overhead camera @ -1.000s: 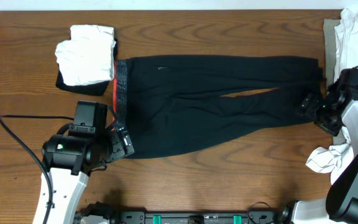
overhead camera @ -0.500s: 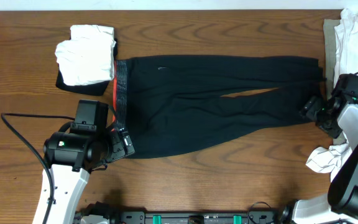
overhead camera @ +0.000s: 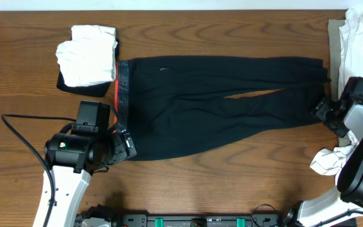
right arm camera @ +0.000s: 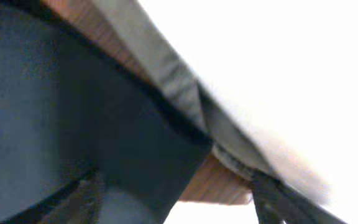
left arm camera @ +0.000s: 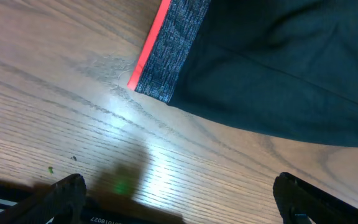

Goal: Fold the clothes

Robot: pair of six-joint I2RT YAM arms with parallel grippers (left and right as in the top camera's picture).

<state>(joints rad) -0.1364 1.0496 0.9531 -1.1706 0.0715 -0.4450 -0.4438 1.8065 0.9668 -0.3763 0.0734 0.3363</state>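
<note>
**Black leggings spread flat, a gripper at each end**

Black leggings [overhead camera: 219, 107] lie stretched along the wooden table [overhead camera: 200, 31], both legs side by side, with a thin gap of wood showing between them.

The left gripper [overhead camera: 123, 146] waits with its fingers wide apart and nothing between them. The near corner of the grey waistband [overhead camera: 122, 88], with its red edge, lies just ahead of its fingertips and a little to one side.

The right gripper [overhead camera: 323, 110] is at the other end. Its fingers stand apart, one on each side of the leg end [right arm camera: 160, 149], and I see no pinch on the cloth yet.

I judge that the fold is only being prepared. Next, each gripper must close on its own end of the fabric, and then one end can be carried over the other.

Beyond the left gripper, past the waistband, a folded white garment [overhead camera: 87, 55] touches the band. Just behind the right gripper a pile of white and beige clothes [overhead camera: 358, 38] sits close to the leg end, and a crumpled white cloth [overhead camera: 329, 161] lies beside its arm. On that side there is little room. The bare wood nearer to both arms gives the freest space.
</note>
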